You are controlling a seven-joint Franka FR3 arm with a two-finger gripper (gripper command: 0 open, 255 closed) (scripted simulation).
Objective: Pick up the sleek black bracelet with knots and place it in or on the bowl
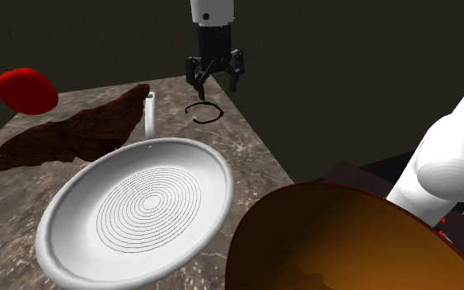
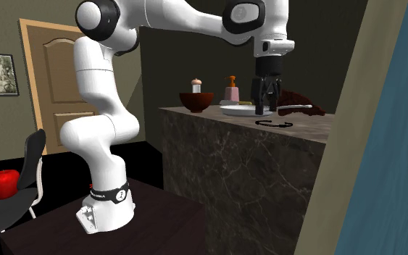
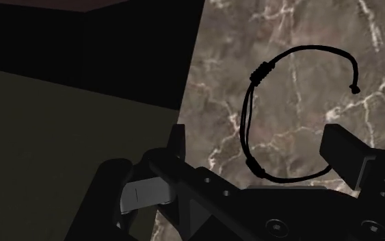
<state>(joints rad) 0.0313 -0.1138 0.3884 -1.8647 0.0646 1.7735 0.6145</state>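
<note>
"On the marble bench, where did the black bracelet lie?"

"Flat, near the far corner. In the shoulder view it sat at about one o'clock from the white ringed dish. It was well apart from the brown bowl, which stood at the dish's four o'clock. The cord made an open loop, with knots along one side and a tiny knob at its loose end."

"And the claw?"

"The claw hung at the bracelet's twelve o'clock in that view, fingers spread wide and pinching nothing. In the second exterior view its tips stood a little above the bench, at eleven o'clock from the loop and not touching it. In the wrist view the loop lay on the marble ahead of the spread fingers, closer to one than to the other. The bench's edge ran beside that other finger."

"What else was about?"

"A dark brown lumpy mass lay at the dish's ten o'clock, and a white handle rose from the dish's rim at twelve. A red rounded thing showed at the bench's far left corner, further out towards ten o'clock."
</note>
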